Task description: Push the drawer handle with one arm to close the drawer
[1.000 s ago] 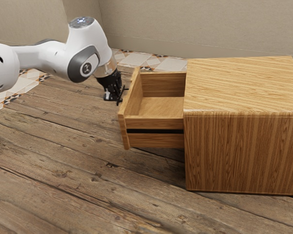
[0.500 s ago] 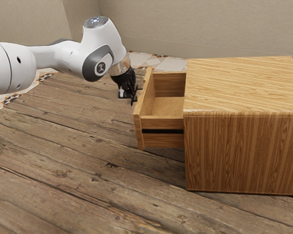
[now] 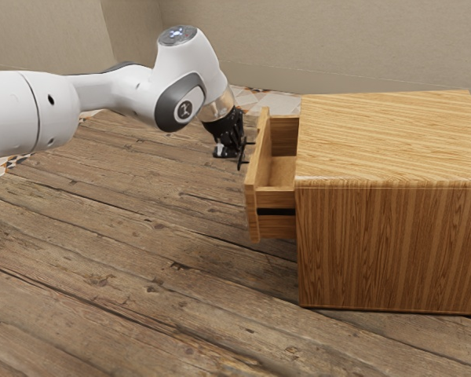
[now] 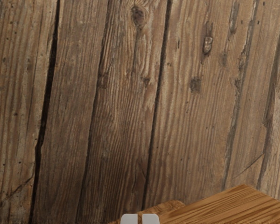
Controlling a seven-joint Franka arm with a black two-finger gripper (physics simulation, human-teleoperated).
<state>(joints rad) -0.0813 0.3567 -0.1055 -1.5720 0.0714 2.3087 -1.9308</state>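
I can read no text, brand or number in either view. One sign noted: a small pale emblem point(image 3: 185, 109) on the dark grey round cap point(image 3: 166, 112) of the white arm point(image 3: 133, 88), toward the exterior view's left; its form is too small for me to make out. Bluish-white marks on the arm's top disc point(image 3: 177, 35) are likewise illegible.
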